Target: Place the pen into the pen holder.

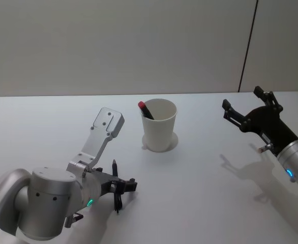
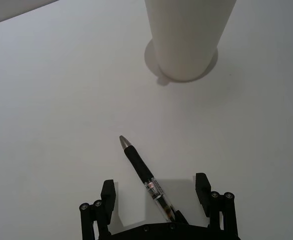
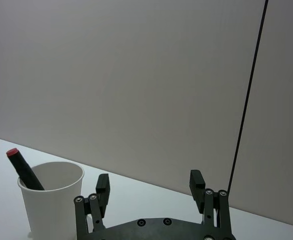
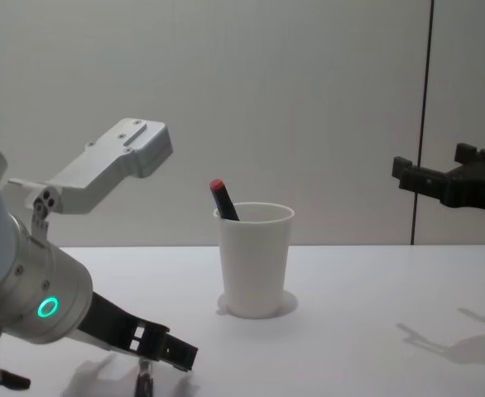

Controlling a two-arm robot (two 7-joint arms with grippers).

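My left gripper (image 2: 155, 180) hung low over the table (image 1: 215, 203), its two fingers spread wide and holding nothing. The pen (image 2: 139, 167) lay flat on the table in the gap between them and touched neither finger. Its rear end sat back under my palm. Its barrel ran out past the fingertips at a slant, neither along the fingers nor square across them. The grey tip led, pointing forward and away from my body. In the head view that long axis ran almost straight from near to far. Further out along that line, ahead and off to my right, stood the cup (image 1: 159, 127), upright and well apart from the pen, so the tip aimed past its left side and not at it. A red-capped pen (image 1: 145, 110) already leaned inside the cup against the rim. My left arm was plainly the nearer one. My right gripper (image 3: 150, 182) hovered high to the right of the cup, also open and empty. I judged that closing on the barrel would catch it at that slant and might swing the pen as the fingers met it.
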